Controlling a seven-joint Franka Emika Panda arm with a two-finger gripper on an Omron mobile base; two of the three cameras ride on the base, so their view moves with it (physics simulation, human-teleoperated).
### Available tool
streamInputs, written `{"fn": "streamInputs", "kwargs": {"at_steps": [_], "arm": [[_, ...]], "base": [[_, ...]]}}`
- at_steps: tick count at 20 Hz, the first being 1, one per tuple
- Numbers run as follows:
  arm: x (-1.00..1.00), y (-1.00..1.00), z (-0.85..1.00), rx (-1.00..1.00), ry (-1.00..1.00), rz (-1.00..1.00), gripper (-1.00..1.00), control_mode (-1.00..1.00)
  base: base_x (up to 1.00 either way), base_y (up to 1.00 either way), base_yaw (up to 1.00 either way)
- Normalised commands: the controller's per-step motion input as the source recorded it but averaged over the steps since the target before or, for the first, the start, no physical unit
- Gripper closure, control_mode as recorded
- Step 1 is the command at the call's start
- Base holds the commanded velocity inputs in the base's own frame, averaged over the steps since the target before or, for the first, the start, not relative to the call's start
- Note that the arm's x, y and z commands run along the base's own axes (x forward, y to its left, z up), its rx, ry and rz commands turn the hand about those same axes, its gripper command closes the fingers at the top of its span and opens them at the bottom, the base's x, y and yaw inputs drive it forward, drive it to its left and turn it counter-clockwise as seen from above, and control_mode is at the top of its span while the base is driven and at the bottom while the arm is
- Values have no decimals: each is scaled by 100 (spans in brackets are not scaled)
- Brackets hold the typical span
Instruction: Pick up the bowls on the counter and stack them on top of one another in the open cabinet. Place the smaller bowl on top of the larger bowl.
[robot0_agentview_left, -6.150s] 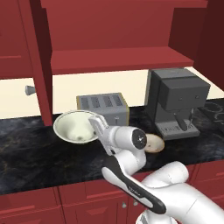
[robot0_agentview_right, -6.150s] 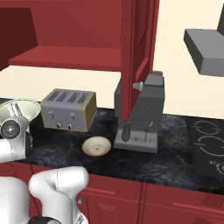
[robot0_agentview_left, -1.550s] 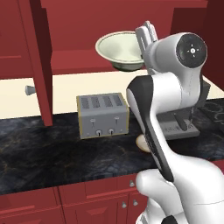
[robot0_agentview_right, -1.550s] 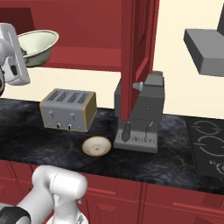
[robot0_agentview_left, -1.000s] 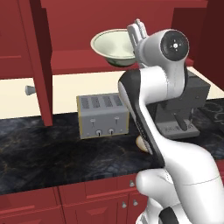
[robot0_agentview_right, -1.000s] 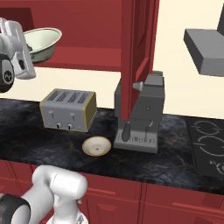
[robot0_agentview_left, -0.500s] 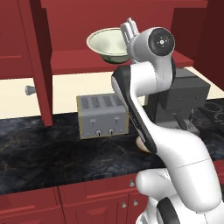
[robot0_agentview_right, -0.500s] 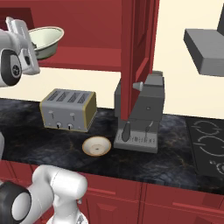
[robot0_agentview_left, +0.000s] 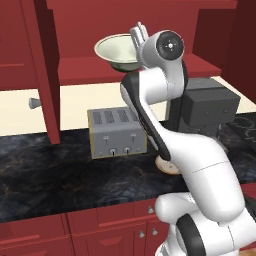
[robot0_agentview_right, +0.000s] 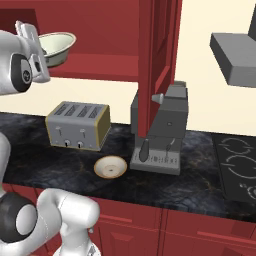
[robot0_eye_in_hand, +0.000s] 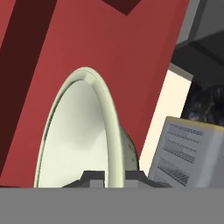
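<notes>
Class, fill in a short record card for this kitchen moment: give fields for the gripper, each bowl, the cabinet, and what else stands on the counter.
gripper: shut on the larger bowl's rim
larger bowl: held up at the open cabinet, above its shelf, not yet set down
smaller bowl: on the counter, in front of the toaster, beside the coffee machine
open cabinet: red shelf in view, nothing seen resting on it
counter: black, veined
toaster: on the counter, below the cabinet
coffee machine: on the counter, right of the toaster

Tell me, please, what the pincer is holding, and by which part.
The pincer holds the larger bowl by its rim, one finger on each side.
</notes>
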Motion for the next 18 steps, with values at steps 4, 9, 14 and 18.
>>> {"fn": "streamInputs", "kwargs": {"at_steps": [4,9,14,18], "arm": [[36,7,-12,0,1,0,100,-100],[32,7,-12,0,0,0,100,-100],[32,6,-13,0,0,0,100,-100],[37,7,-10,0,0,0,100,-100]], "base": [[0,0,0],[0,0,0],[0,0,0],[0,0,0]]}}
